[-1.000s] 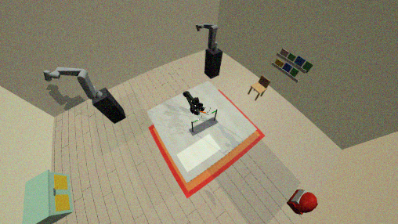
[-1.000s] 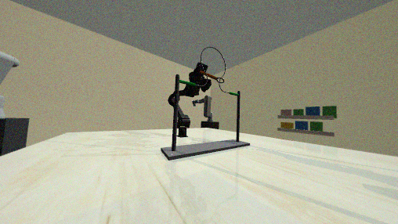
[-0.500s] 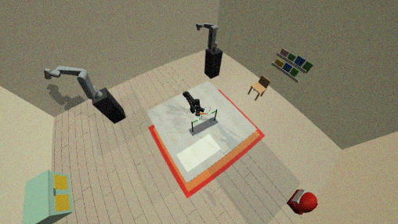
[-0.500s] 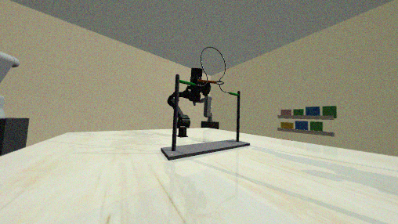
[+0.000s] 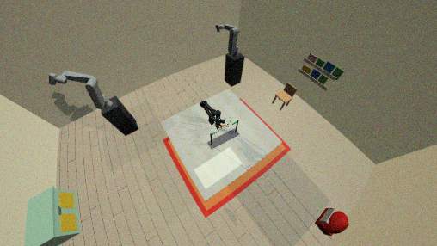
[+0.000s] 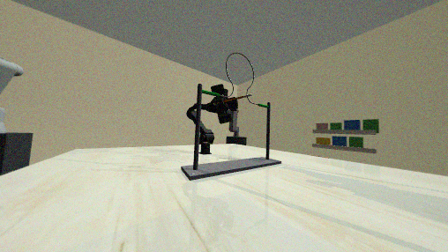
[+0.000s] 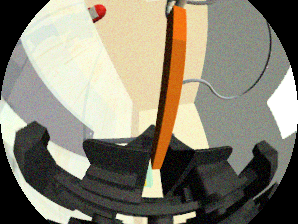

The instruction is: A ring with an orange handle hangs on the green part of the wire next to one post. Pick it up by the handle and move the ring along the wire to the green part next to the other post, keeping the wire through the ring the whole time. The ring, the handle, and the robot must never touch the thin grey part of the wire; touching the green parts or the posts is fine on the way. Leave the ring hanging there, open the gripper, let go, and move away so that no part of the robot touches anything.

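The wire rig stands on a dark base [image 6: 229,167] [image 5: 224,138], with a left post [image 6: 197,132] and a right post [image 6: 268,132]. A green part [image 6: 212,93] runs from the left post and a shorter green part [image 6: 263,105] from the right post. The thin grey wire [image 6: 240,54] [image 7: 220,90] makes a tall loop between them. My gripper [image 6: 226,100] [image 7: 154,128] [image 5: 219,123] is shut on the orange handle [image 6: 237,98] [image 7: 172,76]. It holds the handle near wire height, right of the left green part. The ring [image 6: 250,94] sits at the handle's far end, by the foot of the loop. I cannot tell whether it touches the wire.
The rig stands on a marble table [image 5: 258,129] [image 6: 132,198]. Two other arms on black pedestals [image 5: 234,69] [image 5: 120,115] stand off the table. A chair [image 5: 285,95], a wall shelf [image 5: 320,70] [image 6: 346,132], a red object [image 5: 333,221] and a green cabinet [image 5: 52,215] are far off.
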Robot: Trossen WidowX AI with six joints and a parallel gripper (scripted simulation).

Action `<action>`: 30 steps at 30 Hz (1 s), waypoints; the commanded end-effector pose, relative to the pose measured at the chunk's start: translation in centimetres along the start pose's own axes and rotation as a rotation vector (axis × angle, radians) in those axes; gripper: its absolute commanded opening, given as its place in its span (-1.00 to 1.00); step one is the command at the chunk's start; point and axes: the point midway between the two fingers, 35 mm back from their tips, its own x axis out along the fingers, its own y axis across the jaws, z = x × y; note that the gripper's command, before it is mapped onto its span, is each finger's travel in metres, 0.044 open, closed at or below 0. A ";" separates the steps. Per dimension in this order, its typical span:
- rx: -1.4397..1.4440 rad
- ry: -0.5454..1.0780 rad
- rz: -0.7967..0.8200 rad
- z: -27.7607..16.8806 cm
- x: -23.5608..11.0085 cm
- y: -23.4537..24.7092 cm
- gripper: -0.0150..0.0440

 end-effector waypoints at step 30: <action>0.654 0.005 0.359 3.4 -2.3 10.3 -1.00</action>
